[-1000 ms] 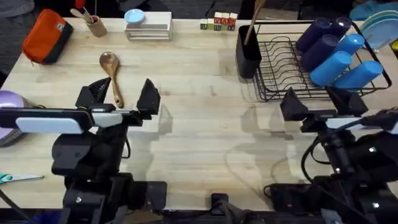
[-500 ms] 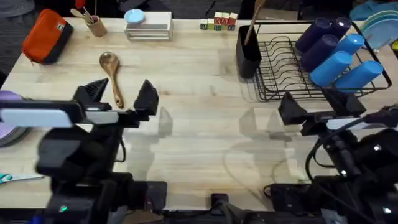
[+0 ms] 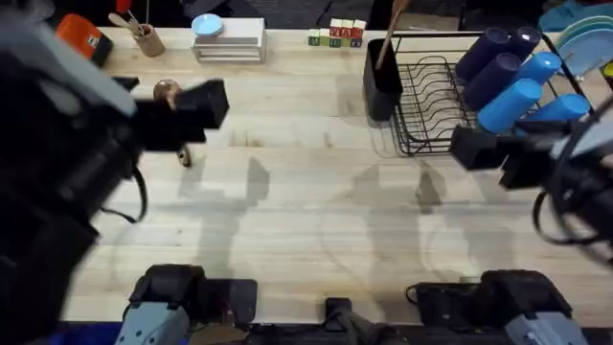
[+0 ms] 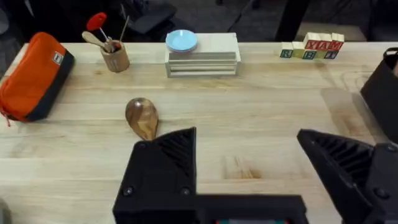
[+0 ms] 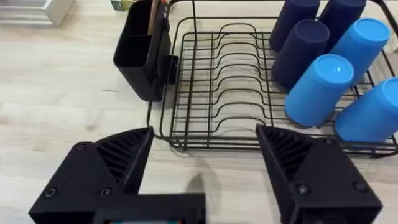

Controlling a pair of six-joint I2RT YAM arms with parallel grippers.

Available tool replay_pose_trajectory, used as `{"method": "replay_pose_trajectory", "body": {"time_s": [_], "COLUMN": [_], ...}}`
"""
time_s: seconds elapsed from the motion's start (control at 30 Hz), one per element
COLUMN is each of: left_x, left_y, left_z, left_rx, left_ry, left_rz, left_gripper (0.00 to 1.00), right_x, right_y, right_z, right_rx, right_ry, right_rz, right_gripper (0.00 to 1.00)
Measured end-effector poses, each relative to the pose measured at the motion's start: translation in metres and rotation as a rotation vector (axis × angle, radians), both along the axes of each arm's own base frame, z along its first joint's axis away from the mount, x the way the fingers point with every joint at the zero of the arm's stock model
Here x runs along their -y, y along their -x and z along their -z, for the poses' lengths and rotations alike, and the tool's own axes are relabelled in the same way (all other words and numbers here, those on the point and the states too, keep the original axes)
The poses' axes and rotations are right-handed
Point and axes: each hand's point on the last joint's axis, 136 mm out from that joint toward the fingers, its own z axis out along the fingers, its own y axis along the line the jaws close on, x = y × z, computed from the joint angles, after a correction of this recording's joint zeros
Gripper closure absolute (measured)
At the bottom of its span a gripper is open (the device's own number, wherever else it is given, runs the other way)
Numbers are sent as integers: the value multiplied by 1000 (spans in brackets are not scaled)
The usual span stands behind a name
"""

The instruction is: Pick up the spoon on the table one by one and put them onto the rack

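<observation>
Hovering over the spoon, left gripper has jaws wide apart, holding nothing. Spoon lies flat on the table, well apart from the rack. Right gripper sits just beside the rack, jaws spread wide, empty.

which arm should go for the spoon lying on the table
Left. Its open end effector is right by the brown wooden spoon on the light wooden table; the right end effector faces the black wire rack.
</observation>
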Motion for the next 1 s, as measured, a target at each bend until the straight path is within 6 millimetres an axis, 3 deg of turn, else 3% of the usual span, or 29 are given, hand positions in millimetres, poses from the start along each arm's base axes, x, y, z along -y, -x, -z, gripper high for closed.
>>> {"method": "replay_pose_trajectory", "body": {"time_s": [0.23,0.47,0.7,1.0], "left_x": [0,0,0,0], "left_y": [-16,-30,-45,-59], "left_z": [-30,-43,-39,-27], "left_rx": [-159,-322,-442,-489], "left_ry": [-1,-2,-3,-3], "left_rz": [0,0,0,0], "left_gripper": [7,8,7,7], "right_x": [1,0,0,0], "right_y": [-30,-59,-80,-82], "right_z": [-36,-64,-78,-76], "right_rx": [-160,-296,-351,-361], "right_ry": [-2,-7,-8,-8], "right_rz": [1,-4,-4,-4], "right_gripper": [6,5,6,6]}}
